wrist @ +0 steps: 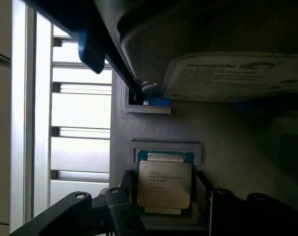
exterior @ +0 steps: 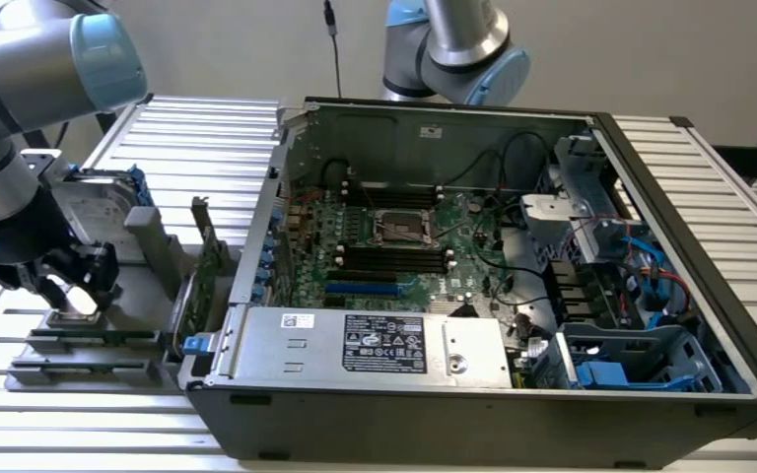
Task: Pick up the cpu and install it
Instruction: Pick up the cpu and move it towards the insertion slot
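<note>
Silver cpu (wrist: pixel 164 183) within gripper (wrist: pixel 164 192), seemingly ungripped

Exterior view: I look down from high and well back onto the open case (exterior: pixel 484 246) on the table (exterior: pixel 721 177), taking in its whole width. The arm (exterior: pixel 11 118) is at the exterior view's left.
Wrist view: I ride the wrist, very near, looking past the hand (wrist: pixel 164 199) onto the cpu (wrist: pixel 164 179) in its holder (wrist: pixel 153 128), with the drive (wrist: pixel 237 73) beyond.
Shared: the hand (exterior: pixel 76 301), holder (exterior: pixel 90 340) and drive (exterior: pixel 90 197) at the exterior view's left.
</note>
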